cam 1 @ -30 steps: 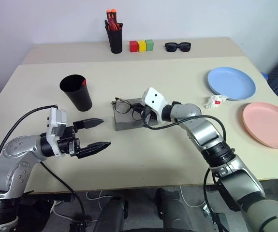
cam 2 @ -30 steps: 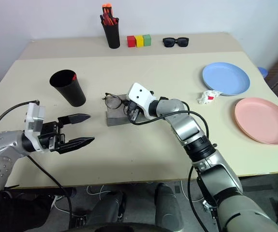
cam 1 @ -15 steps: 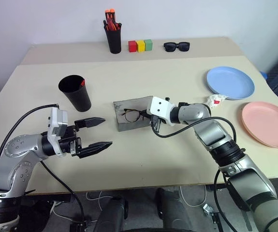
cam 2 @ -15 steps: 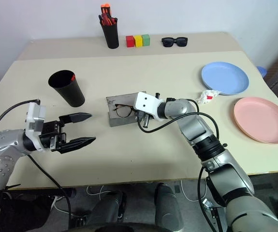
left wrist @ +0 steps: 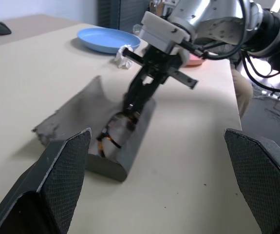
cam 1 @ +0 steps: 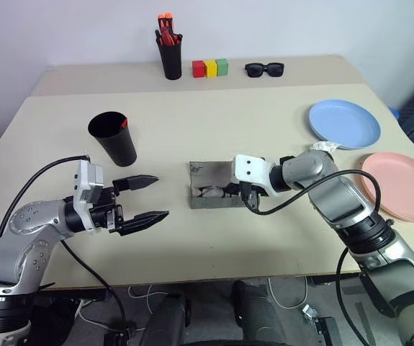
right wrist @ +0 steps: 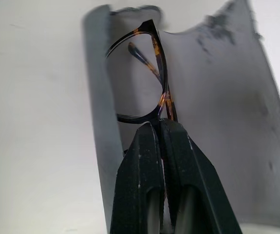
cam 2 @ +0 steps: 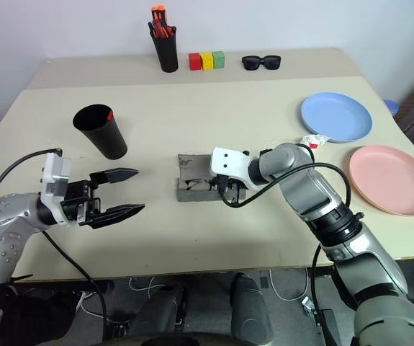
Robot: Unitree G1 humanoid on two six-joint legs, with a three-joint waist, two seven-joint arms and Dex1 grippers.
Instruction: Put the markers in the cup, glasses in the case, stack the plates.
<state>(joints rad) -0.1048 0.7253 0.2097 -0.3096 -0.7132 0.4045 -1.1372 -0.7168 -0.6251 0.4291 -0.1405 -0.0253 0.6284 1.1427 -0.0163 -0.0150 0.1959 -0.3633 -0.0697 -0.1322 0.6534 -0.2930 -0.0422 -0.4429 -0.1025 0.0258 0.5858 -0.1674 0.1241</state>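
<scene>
Glasses step in hand: right tool (right wrist: 160, 127), pressed shut on the glasses (right wrist: 140, 73) at the bridge, holds them in the open case (cam 1: 210, 194) mid-table; next, release and withdraw; left tool (cam 1: 143, 199) hovers spread, empty.

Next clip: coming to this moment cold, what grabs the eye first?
Mid-table, the right claw is shut on the bridge of the glasses, holding them inside the open grey case. The left claw hangs open near the table's front-left, with the black cup behind it. At the right edge, the blue plate and pink plate lie unstacked.
</scene>
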